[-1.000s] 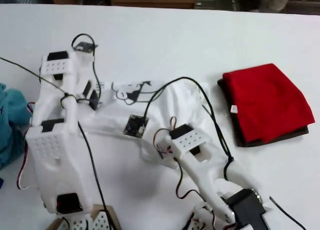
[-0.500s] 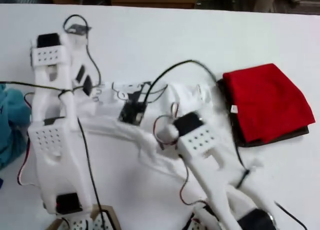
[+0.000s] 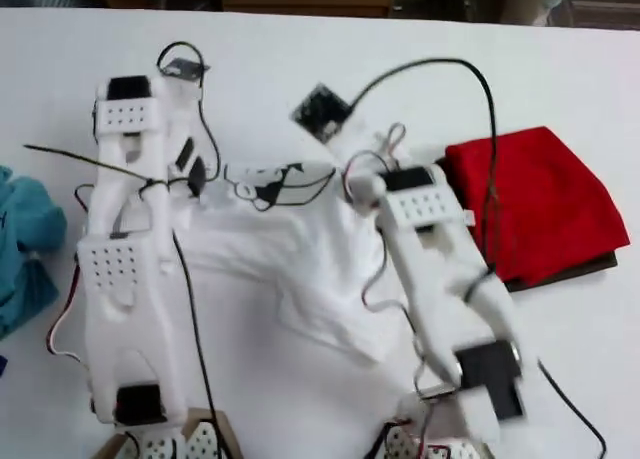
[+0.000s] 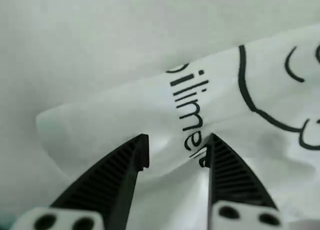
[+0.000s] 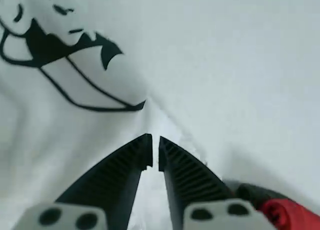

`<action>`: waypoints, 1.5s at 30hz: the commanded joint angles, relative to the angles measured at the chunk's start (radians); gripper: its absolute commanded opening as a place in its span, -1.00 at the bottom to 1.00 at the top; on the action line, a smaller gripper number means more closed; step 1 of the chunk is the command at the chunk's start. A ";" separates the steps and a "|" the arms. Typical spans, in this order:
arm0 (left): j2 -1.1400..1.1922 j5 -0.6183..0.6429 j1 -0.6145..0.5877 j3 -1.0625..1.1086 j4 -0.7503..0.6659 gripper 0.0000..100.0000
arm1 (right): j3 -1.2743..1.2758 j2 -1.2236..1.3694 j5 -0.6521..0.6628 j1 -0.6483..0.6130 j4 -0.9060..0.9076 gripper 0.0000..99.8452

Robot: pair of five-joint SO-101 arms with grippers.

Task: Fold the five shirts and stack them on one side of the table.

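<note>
A white shirt (image 3: 285, 244) with a black cartoon print (image 3: 265, 184) lies crumpled in the middle of the table. My left gripper (image 4: 176, 152) stands open at the shirt's left end, with a folded edge of the printed cloth (image 4: 165, 109) between its fingertips. In the high view the left gripper (image 3: 192, 177) sits beside the print. My right gripper (image 5: 152, 152) is shut on a pinch of the white shirt (image 5: 75, 140) next to the print, at the shirt's far right part (image 3: 352, 179). A folded red shirt (image 3: 535, 204) lies on a dark one (image 3: 570, 269) at the right.
A bunched teal shirt (image 3: 22, 244) lies at the table's left edge. Black cables (image 3: 440, 69) loop over the right arm and the shirt. The red and dark stack's corner (image 5: 287, 215) is close to the right gripper. Bare white table (image 3: 420, 39) stretches along the far side.
The right arm swung from the table's front toward the far side, pulling the white shirt's cloth with it. The left gripper drew away from the print and came back to it.
</note>
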 commanded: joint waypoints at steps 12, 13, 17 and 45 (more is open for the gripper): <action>0.015 -0.069 -0.077 -0.028 -0.083 -0.58 | -0.509 0.567 -0.012 0.133 0.117 -0.96; 0.020 -0.072 -0.084 -0.027 -0.095 -0.58 | -0.519 0.573 -0.012 0.147 0.117 -0.96; 0.080 -0.124 -0.091 -0.036 -0.115 -0.58 | -0.528 0.581 -0.012 0.174 0.119 -0.96; -0.049 0.072 -0.120 -0.490 0.133 -0.58 | -0.624 0.156 0.104 -0.174 0.983 -0.50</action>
